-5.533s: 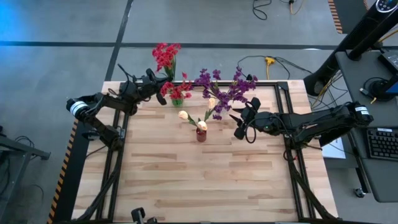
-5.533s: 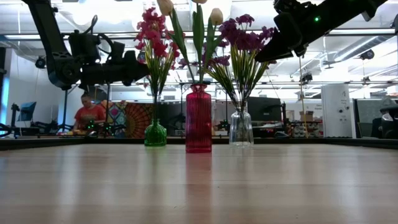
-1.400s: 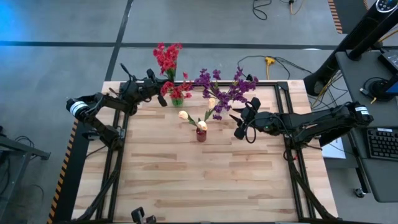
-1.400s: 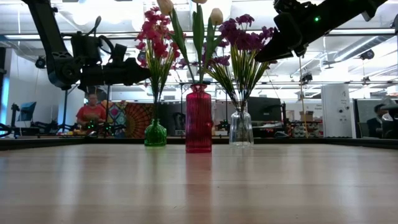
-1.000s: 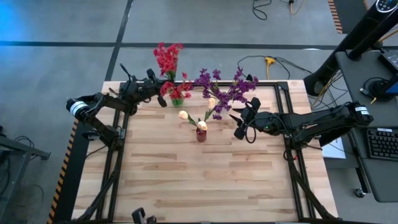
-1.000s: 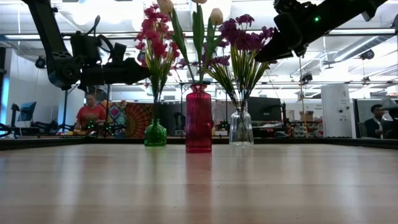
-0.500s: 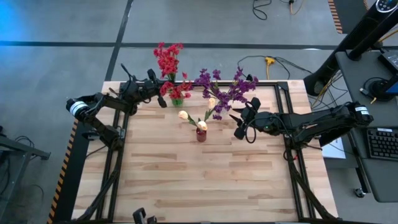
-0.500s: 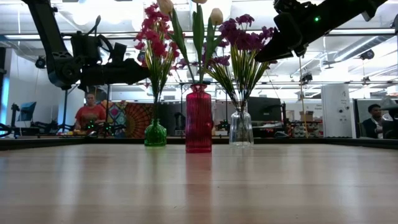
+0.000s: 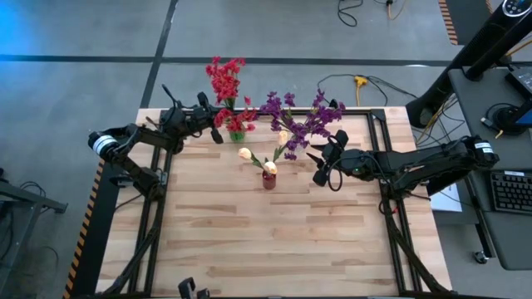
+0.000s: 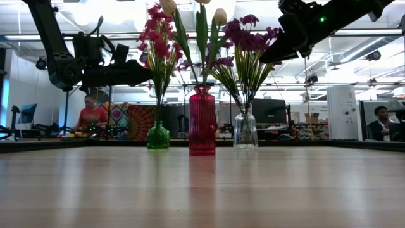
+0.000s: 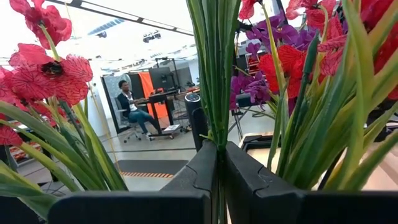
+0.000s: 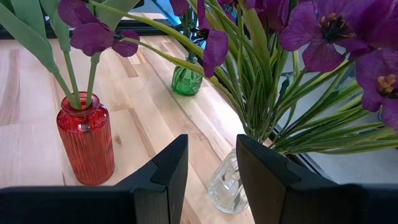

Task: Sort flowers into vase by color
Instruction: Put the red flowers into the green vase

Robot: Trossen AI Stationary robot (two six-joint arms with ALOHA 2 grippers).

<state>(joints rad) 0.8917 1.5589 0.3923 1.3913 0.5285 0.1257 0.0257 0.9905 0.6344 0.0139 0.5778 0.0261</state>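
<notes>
Left tool pinching red flowers at the green vase.
I see my left tool pressed onto green stems of the red flowers; right tool spread, empty, beside the clear vase.

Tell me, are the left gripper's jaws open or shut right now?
Shut. In the left wrist view the left gripper has its jaws pressed together on the stems of the red flowers, which stand in the green vase.

Light wooden plank tabletop on black metal frame. Grey floor beyond, dark tape line, yellow plug with black cable. Black keyboard on side desk. Seated person in red top far behind; another seated person at distant desk.
</notes>
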